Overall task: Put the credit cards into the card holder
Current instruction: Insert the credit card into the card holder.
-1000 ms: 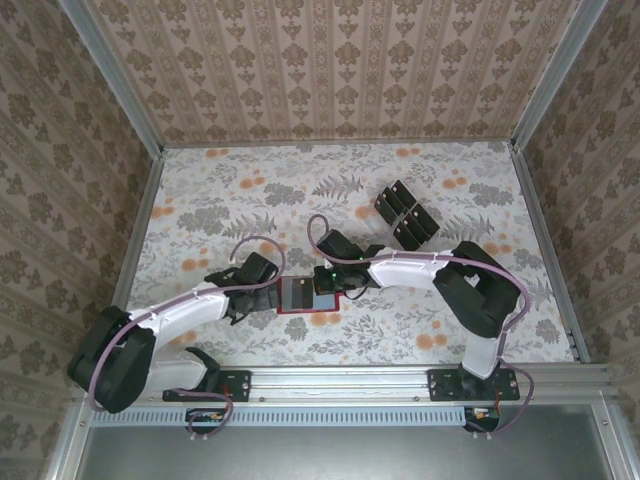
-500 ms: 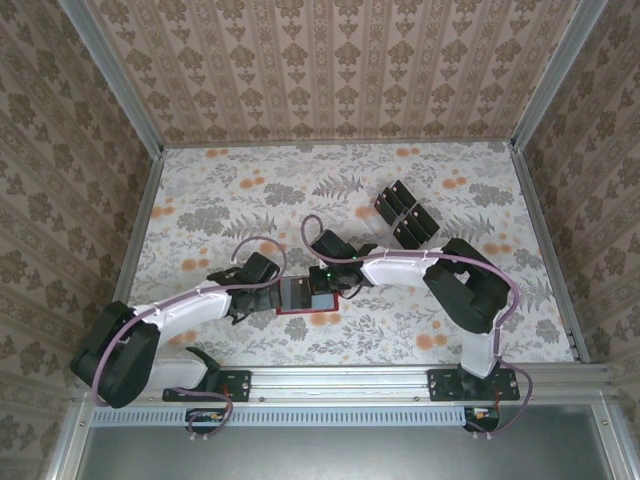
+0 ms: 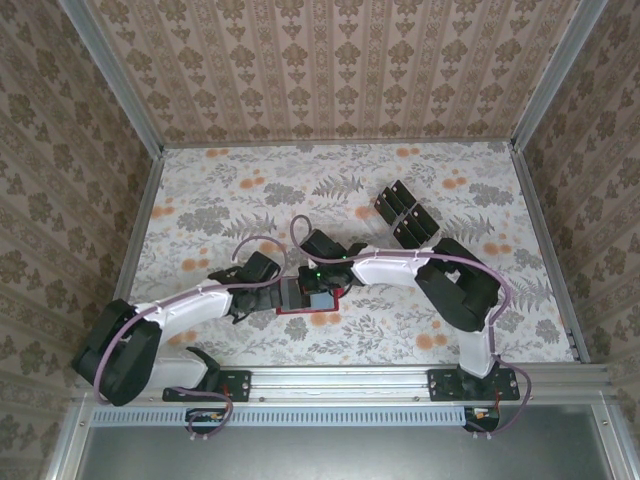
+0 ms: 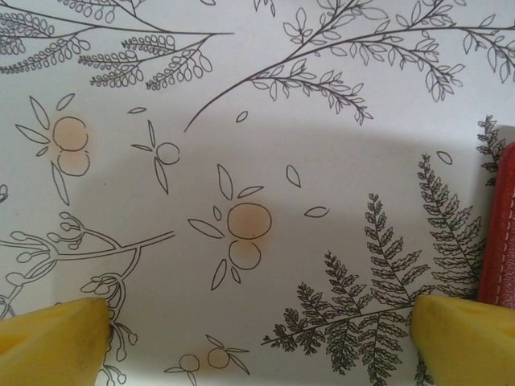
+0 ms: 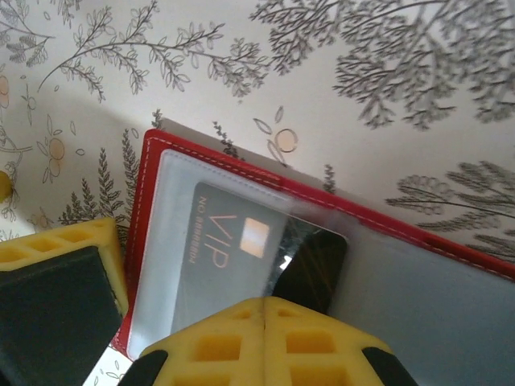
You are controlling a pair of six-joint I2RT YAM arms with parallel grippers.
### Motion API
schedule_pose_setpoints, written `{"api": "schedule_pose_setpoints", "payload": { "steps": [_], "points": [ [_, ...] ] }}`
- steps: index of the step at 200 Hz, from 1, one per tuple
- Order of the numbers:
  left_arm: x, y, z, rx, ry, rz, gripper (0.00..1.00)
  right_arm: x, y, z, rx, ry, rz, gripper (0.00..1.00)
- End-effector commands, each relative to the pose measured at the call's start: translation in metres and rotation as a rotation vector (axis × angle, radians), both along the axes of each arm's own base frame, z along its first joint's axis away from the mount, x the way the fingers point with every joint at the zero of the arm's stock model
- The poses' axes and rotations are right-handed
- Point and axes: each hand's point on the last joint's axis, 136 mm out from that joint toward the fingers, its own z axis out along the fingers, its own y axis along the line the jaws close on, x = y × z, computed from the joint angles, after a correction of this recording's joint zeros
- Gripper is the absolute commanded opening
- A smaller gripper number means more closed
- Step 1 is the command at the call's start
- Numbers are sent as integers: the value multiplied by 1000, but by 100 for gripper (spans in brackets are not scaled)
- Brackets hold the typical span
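One credit card (image 5: 233,241) sits partly inside the open card holder (image 5: 141,201) near the worktop's (image 3: 200,200) front edge, under the clenched right claw (image 5: 264,310); the left claw (image 4: 257,338) is released beside it.

Robot test cell, wallpapered walls (image 3: 340,70), floral tabletop (image 3: 230,190), aluminium frame (image 3: 112,75)

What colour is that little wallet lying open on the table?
The card holder is red with pale stitching; clearest in the right wrist view.
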Motion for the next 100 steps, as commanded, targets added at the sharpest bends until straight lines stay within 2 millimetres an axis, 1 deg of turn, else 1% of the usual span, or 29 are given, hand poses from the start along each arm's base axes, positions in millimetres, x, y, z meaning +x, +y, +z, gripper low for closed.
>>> {"api": "schedule_pose_setpoints", "payload": {
  "steps": [1,25,50,83,100],
  "points": [
    [-7,-1,-17,-8,48,-2,100,-7,8,-4,-20,25,33,3],
    [-6,-2,-17,-12,47,-1,100,-9,14,-5,-17,28,44,3],
    [-7,-3,-17,-17,50,-3,100,-9,13,3,-8,12,41,3],
    [-6,-3,-16,-17,50,-4,100,-8,3,21,-4,-34,20,4],
    [-7,-3,-17,-17,51,-4,100,-9,-4,24,-13,-46,9,4]
  ]
}}
